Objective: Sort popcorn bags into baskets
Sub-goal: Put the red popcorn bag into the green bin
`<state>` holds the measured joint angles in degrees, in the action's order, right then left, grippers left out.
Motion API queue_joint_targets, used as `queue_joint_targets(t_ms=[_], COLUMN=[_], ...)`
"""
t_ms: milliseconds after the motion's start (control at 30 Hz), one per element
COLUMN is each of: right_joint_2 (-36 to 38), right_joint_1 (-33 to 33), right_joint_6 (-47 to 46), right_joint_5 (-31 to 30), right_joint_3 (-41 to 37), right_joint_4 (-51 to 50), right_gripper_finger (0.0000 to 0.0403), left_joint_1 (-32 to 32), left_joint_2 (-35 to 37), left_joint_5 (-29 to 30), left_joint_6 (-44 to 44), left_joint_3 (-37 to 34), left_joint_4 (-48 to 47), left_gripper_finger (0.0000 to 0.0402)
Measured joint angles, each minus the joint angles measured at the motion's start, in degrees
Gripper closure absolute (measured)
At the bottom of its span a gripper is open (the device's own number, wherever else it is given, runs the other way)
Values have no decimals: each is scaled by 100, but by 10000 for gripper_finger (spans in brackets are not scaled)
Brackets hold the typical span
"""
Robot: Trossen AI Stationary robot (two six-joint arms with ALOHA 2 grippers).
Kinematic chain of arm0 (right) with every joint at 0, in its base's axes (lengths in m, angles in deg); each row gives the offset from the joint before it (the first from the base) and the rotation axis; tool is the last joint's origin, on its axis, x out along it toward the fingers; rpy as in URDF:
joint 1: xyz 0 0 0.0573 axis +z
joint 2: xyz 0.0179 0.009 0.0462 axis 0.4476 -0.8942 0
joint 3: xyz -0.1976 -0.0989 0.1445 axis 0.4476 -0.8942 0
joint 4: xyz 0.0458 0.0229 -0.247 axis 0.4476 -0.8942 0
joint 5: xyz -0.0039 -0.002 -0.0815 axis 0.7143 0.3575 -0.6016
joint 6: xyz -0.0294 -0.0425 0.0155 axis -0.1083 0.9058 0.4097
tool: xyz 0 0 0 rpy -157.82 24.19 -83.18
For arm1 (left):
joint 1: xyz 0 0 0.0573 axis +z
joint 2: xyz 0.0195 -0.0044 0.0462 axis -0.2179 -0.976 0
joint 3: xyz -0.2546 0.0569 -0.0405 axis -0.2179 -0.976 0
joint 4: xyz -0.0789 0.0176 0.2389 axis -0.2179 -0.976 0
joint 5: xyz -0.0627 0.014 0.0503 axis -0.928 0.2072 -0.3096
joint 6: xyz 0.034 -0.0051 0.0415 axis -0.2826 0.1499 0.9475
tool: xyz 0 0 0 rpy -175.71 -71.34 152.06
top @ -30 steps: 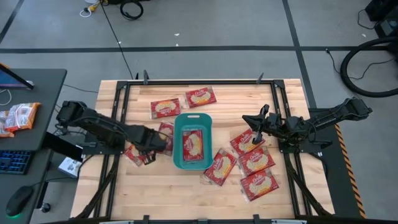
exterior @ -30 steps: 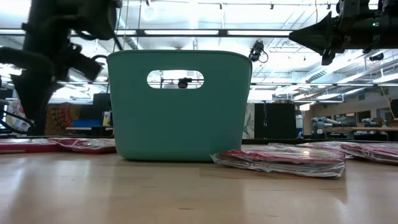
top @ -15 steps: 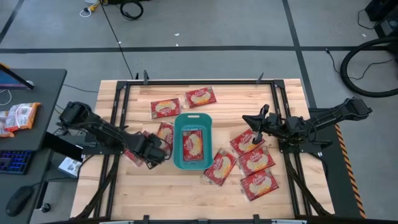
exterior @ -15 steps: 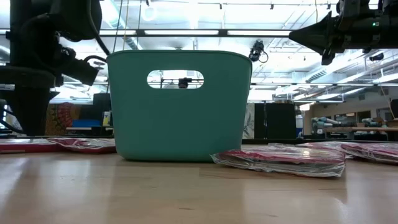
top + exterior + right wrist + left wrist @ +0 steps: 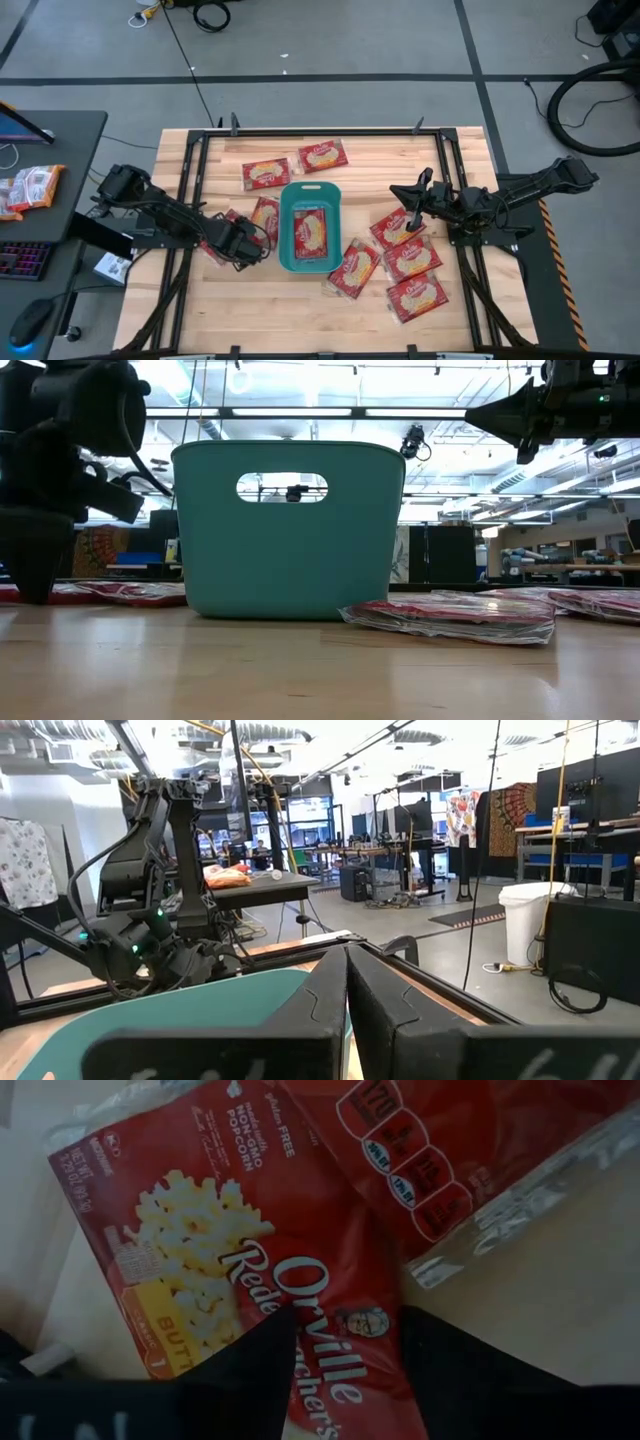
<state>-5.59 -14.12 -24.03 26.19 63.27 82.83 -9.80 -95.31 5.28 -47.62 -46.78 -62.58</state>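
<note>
Pick-up step in hand. The left gripper is down on a flat, glossy red popcorn packet with a cream-yellow label, lying on the wooden table just left of the teal plastic rectangular bin. Its fingers stand apart, straddling the packet's near edge, tips at the film, not clamped. The next move, in my judgement, calls for closing on that edge and lifting it over the bin's rim. One packet already lies inside the bin. The right gripper waits, fingers together, above the packets right of the bin.
</note>
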Motion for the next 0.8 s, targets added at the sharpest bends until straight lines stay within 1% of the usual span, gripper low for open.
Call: queue_joint_targets(t_ms=[200,433,600,700,800], right_joint_2=[0,0,0,0,0], right_joint_1=[0,0,0,0,0], right_joint_6=[0,0,0,2,0], right_joint_5=[2,2,4,4,4], right_joint_3=[0,0,0,0,0], right_joint_4=[3,2,2,2,2], right_gripper_finger=[384,384,384,384,384], left_joint_1=[-2,61,68,63,29], left_joint_2=[51,317,337,325,184], left_joint_5=[-12,-277,-259,-145,-93], left_joint_6=[23,-47,-137,-146,-144], left_joint_3=[-8,48,48,50,53], left_joint_4=[60,106,257,345,280], left_gripper_finger=[234,235,235,235,235])
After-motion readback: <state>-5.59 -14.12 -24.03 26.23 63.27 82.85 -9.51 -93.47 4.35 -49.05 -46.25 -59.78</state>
